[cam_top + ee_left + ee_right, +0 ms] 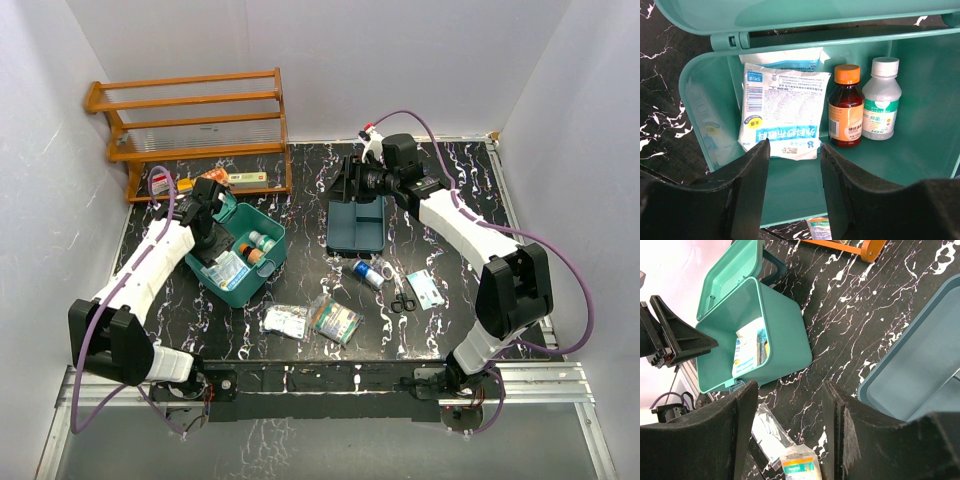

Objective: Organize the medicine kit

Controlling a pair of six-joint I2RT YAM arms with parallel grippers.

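On the black marbled table (310, 215), the medicine kit (264, 278) sits open left of centre, holding a sachet pack (782, 112) and two bottles (846, 107). The left gripper (795, 150) above it and the right gripper (787, 390) beside the divided tray (358, 235) are both spread and empty. Packets (337, 320), a small bottle (368, 272) and scissors (402, 302) lie outside, so perhaps half is done. From above, the left gripper hides part of the kit.

**Two white arms, black joints, lilac cables**

The left arm (150, 262) and the right arm (458, 224) wear glossy white shells, broken by boxy matt-black joint housings (515, 285). A lilac cable (408, 113) trails along each arm down to the silver metal rail (560, 375), where the black bases are bolted. Close up, the left tool (795, 150) and the right tool (789, 390) show thick black plastic fingers (752, 170) with a rough, layered grain. A small red-and-white fitting (372, 130) caps the right arm at its end farthest from the rail.
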